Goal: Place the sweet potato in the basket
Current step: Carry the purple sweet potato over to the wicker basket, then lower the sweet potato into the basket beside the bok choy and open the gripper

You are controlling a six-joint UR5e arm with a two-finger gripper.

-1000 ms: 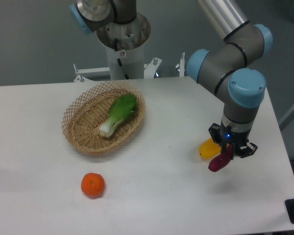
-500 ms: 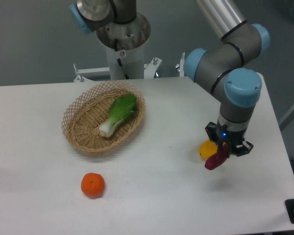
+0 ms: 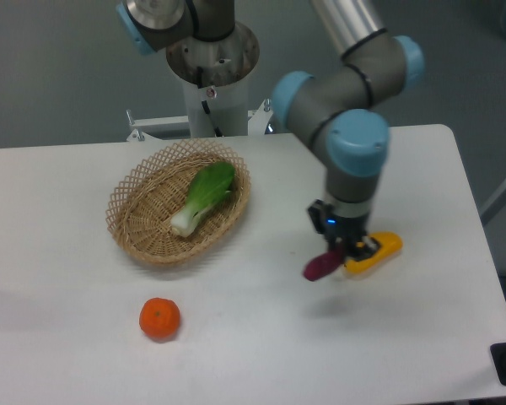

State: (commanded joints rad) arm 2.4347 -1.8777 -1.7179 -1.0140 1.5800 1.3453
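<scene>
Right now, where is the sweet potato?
The sweet potato hangs in the pincer, right of the basket, beside the yellow fruit.

The fingers (image 3: 341, 247) hide the sweet potato's (image 3: 319, 267) upper end — and part of the yellow fruit (image 3: 378, 252).

A single fixed camera looks down at the white table (image 3: 236, 354) from the side opposite the arm's base column (image 3: 209, 80), set high and angled forward. It faces the column, which stands at the far edge, top centre, with grey wall behind. The view is wide enough to take in nearly the whole tabletop: the basket (image 3: 128, 221) sits left of centre and the gripper (image 3: 344, 250) right of centre. No second view exists to share the scene.
</scene>
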